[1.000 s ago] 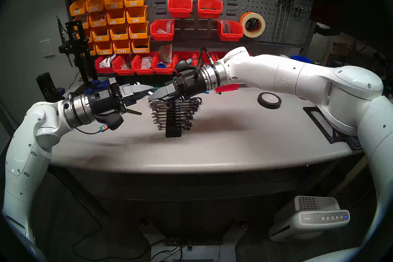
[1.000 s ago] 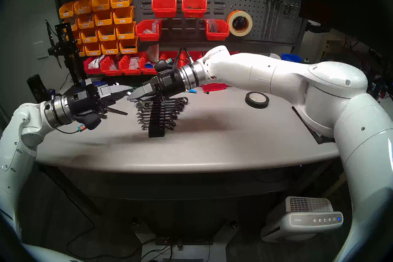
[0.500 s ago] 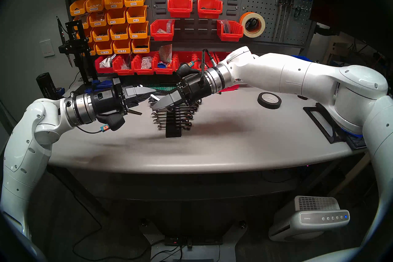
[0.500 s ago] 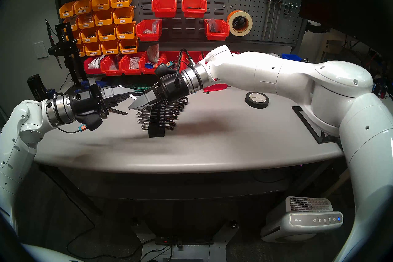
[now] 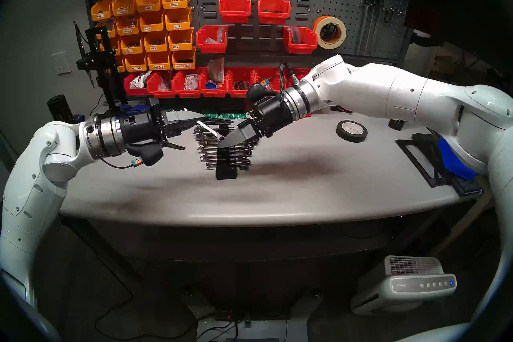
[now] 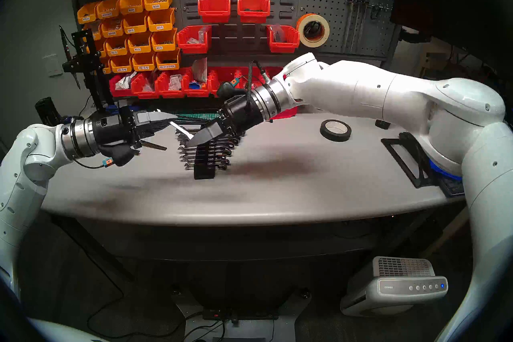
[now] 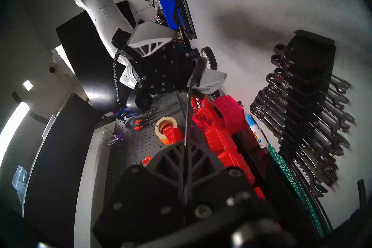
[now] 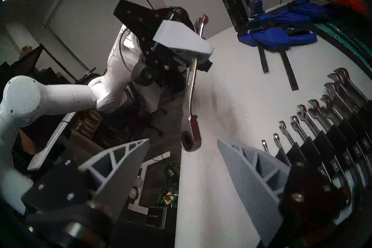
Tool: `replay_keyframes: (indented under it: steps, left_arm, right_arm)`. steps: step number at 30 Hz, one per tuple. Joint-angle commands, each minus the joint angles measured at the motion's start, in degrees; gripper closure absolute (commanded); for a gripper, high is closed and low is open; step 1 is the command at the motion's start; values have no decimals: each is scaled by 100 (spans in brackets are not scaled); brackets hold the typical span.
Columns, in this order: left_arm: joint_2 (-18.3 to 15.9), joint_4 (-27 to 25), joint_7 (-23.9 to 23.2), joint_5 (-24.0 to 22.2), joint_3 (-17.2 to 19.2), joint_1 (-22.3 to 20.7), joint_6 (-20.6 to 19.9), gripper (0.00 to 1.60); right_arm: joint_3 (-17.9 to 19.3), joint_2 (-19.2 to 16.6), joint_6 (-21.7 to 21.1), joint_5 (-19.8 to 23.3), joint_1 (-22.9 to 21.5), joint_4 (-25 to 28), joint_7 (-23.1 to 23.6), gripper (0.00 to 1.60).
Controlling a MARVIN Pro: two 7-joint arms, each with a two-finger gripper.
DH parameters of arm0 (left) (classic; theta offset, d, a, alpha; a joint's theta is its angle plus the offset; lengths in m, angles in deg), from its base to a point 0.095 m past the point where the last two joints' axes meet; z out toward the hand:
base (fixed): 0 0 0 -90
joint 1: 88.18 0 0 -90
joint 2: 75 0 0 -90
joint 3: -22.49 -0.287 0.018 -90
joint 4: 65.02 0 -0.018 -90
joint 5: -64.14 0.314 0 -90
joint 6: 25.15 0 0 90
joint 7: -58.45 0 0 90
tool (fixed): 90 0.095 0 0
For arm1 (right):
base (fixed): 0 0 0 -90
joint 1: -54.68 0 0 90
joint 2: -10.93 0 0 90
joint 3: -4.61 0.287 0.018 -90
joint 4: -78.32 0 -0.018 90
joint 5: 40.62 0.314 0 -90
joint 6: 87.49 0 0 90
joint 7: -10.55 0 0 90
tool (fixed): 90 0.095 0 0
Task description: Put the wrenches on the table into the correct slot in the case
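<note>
While most slots of the black wrench rack (image 5: 226, 163) on the grey table (image 5: 305, 183) already carry wrenches, we judge the task not finished. Our left gripper (image 5: 200, 117) is clamped on one chrome ratchet wrench (image 8: 190, 88), held in the air beside the rack. Our right gripper (image 8: 181, 163) stands with jaws apart and empty, near its ring end. This wrench still needs its slot.

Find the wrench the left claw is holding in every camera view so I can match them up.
Head left: wrench, centre, above the rack.
Head right, centre-left, above the rack.
Left wrist: edge-on dark bar, centre.
Right wrist, centre, hanging from the left claw.
Shared landmark: rack.
</note>
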Motion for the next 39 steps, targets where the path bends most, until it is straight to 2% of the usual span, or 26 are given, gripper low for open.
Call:
replay_keyframes:
  steps: [1,9,20,27,39]
  left_arm:
    - [-182,-69,-134,-506,-12,-311,-65,160]
    - [-320,-221,-431,-1013,-15,-215,-162,160]
    - [-597,-436,-930,-1577,-61,-293,-350,160]
    - [-764,-503,-1325,-1868,-139,-398,-614,160]
    - [-978,-592,-2113,-2811,-478,-724,-1409,160]
  right_arm:
    - [207,-513,550,-283,-330,498,-258,31]
    - [272,-880,1152,-734,-444,1133,-572,27]
    - [279,-1433,2099,-1819,-632,2233,-1210,32]
    - [227,-1776,2278,-2644,-793,2852,-1832,32]
    - [280,-2272,2299,-3561,-904,3604,-2761,31]
